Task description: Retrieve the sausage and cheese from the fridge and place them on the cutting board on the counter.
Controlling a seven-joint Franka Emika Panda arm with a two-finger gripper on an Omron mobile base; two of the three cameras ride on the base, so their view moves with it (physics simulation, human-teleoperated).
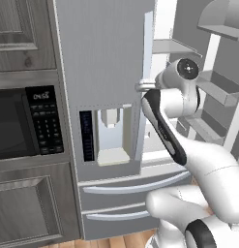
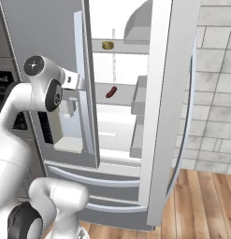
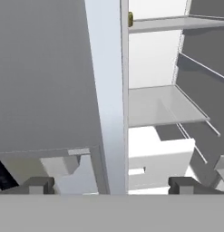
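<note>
The sausage (image 2: 111, 92) lies tilted on a middle white shelf (image 2: 118, 101) inside the fridge (image 2: 42, 46), whose right door (image 2: 166, 116) stands swung open. The cheese (image 2: 107, 45) sits on the shelf above it, near that shelf's front edge; in the hand view only a sliver of it (image 3: 130, 19) peeks out past the edge of the closed left door (image 3: 45, 77). The pincer (image 3: 111, 185) stands released, its two dark fingertips (image 3: 38, 185) wide apart and nothing between them. It faces the edge of the left door, with the open compartment to its right. Both foods are farther in than the pincer, well apart from it. A black microwave (image 1: 24, 121) sits in the grey cabinets left of the fridge, and a wooden floor (image 2: 205, 200) lies below.
</note>
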